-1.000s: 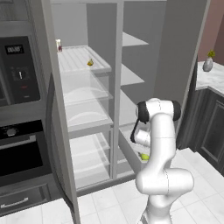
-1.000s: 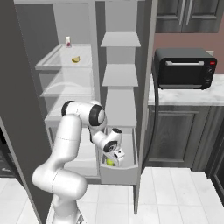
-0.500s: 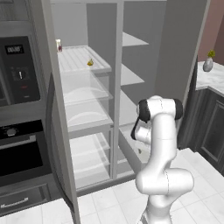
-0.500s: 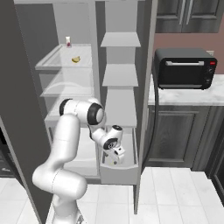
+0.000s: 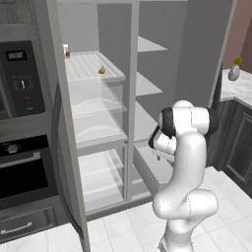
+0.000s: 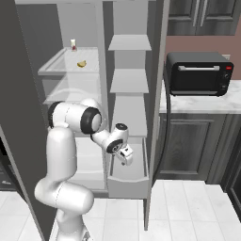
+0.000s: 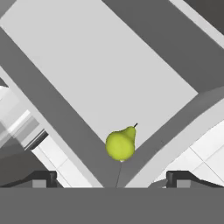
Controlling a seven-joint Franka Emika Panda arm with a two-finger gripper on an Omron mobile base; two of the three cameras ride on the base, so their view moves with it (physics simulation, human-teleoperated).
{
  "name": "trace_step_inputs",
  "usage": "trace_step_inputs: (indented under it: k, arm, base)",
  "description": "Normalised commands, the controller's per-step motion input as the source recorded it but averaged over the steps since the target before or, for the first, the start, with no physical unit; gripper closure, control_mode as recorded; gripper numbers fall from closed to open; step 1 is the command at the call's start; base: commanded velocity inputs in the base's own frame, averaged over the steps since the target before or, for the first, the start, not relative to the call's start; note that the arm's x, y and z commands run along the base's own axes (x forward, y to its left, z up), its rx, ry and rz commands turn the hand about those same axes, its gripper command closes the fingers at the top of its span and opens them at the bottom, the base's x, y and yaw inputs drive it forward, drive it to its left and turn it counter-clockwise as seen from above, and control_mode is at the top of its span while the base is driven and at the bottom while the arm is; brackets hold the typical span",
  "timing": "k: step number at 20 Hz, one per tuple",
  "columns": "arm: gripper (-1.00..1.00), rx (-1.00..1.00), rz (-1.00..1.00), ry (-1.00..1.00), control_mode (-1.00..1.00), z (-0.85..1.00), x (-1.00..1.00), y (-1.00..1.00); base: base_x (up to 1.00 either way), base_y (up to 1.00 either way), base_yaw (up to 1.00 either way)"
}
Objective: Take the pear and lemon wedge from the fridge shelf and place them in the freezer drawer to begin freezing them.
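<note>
Where the left base view looks into the fridge, the lemon wedge point(image 5: 101, 70) lies on the fridge shelf point(image 5: 88, 67) w/ a small jar point(image 5: 66, 50) at the back; the arm hides the hand. Right base view: gripper point(image 6: 126, 159) hangs over the pulled-out freezer drawer point(image 6: 127, 180); finger state can't be told from there. Hand view: pear point(image 7: 120, 143) sits on the drawer floor near a corner, fingertips point(image 7: 42, 179) spread wide, pinching nothing.

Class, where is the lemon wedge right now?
The lemon wedge lies on the fridge shelf at the top left, near the small white jar.
</note>
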Motion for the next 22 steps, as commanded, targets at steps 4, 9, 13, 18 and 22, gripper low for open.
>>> trace_step_inputs:
  k: [4,9,13,18,22]
  arm:
    - [-1.0,-0.13,0.0,-0.24,-1.0,1.0,-0.34,0.32]
    - [-1.0,-0.11,0.07,-0.19,-1.0,1.0,-0.65,0.34]
    - [-1.0,-0.08,0.09,-0.13,-1.0,0.97,-0.93,0.35]
    - [-1.0,-0.05,0.08,-0.08,-1.0,0.86,-0.98,0.34]
    - [-1.0,-0.01,0.06,-0.03,-1.0,0.71,-0.86,0.09]
  base:
    - [0.0,0.0,0.0]
    - [0.0,0.0,0.0]
    - [0.0,0.0,0.0]
    - [0.0,0.0,0.0]
    - [0.0,0.0,0.0]
